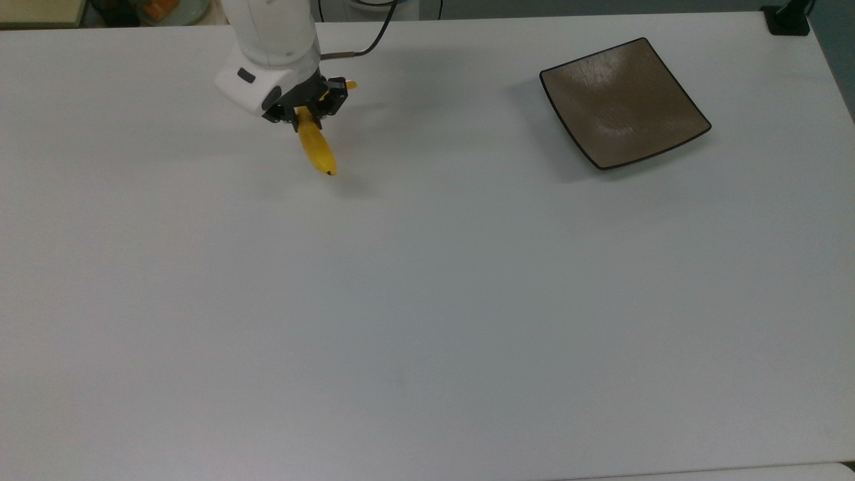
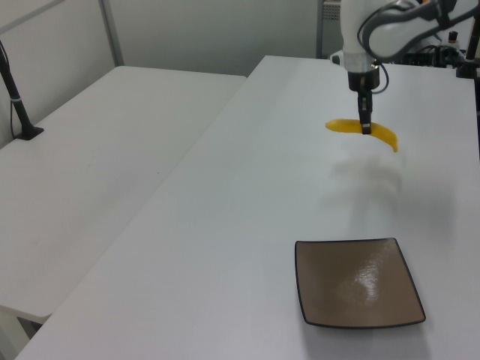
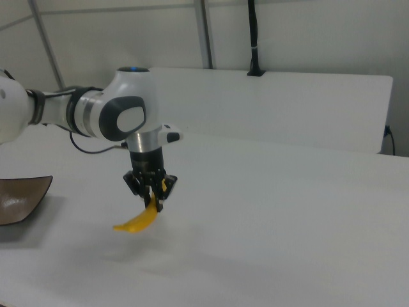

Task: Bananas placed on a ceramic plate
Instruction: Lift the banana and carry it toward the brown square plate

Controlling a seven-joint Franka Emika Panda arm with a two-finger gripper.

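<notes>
A bright yellow banana [image 1: 316, 148] [image 2: 381, 134] [image 3: 139, 220] hangs in the air above the white table, with my gripper [image 1: 309, 111] [image 2: 366, 128] [image 3: 154, 203] shut on its middle. Its shadow lies on the table below it in the left view. The square brown-grey ceramic plate [image 1: 622, 102] [image 2: 357, 292] rests on the table well off to the top view's right, with nothing in it. One corner of the plate [image 3: 19, 200] sits at the right view's left edge.
The white table [image 1: 427, 300] stretches wide around the arm. A black post base [image 1: 787, 20] stands at the top view's upper right corner. A second white table [image 2: 97, 157] with a black stand [image 2: 19, 112] lies on the left view's left.
</notes>
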